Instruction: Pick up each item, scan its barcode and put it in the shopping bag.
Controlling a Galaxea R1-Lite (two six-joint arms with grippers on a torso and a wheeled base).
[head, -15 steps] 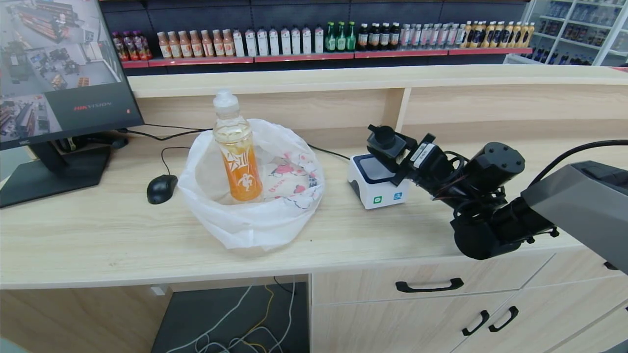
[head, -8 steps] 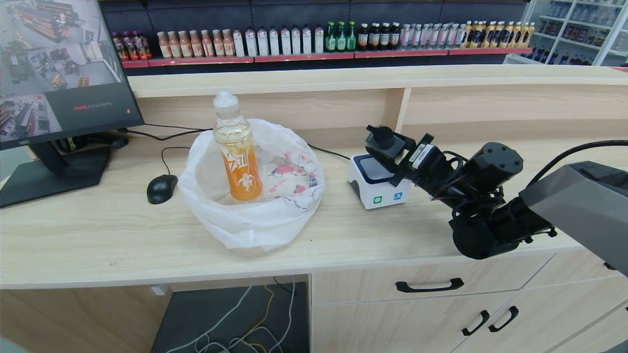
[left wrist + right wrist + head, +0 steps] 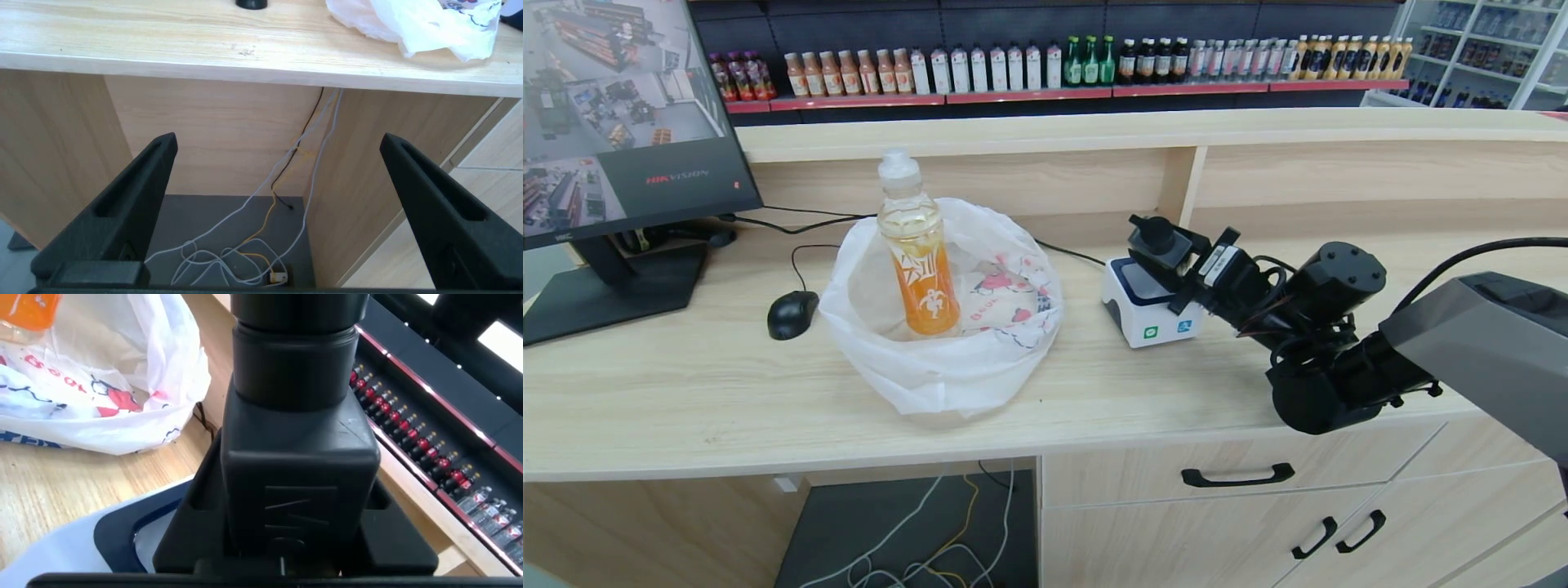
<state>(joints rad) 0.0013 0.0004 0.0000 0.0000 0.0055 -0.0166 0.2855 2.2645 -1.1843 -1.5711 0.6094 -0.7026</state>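
Note:
A white shopping bag (image 3: 939, 359) stands open on the wooden counter with an orange drink bottle (image 3: 919, 253) upright inside it. To its right is the white barcode scanner (image 3: 1147, 314). My right gripper (image 3: 1176, 253) is shut on a black squarish bottle (image 3: 1153, 235) with a round cap, held just above the scanner's window. In the right wrist view the black bottle (image 3: 298, 457) sits between the fingers, with the scanner (image 3: 106, 539) under it and the bag (image 3: 106, 400) beyond. My left gripper (image 3: 278, 147) is open and empty in front of the counter.
A monitor (image 3: 605, 122) and a black mouse (image 3: 791, 314) stand left of the bag. A raised ledge (image 3: 1094, 131) runs along the counter's back, with drink shelves behind it. Drawers (image 3: 1237, 475) and loose cables (image 3: 270, 204) lie under the counter.
My right arm has shifted slightly left and down, bringing the black bottle a little closer over the scanner. The bag and the orange bottle have not moved.

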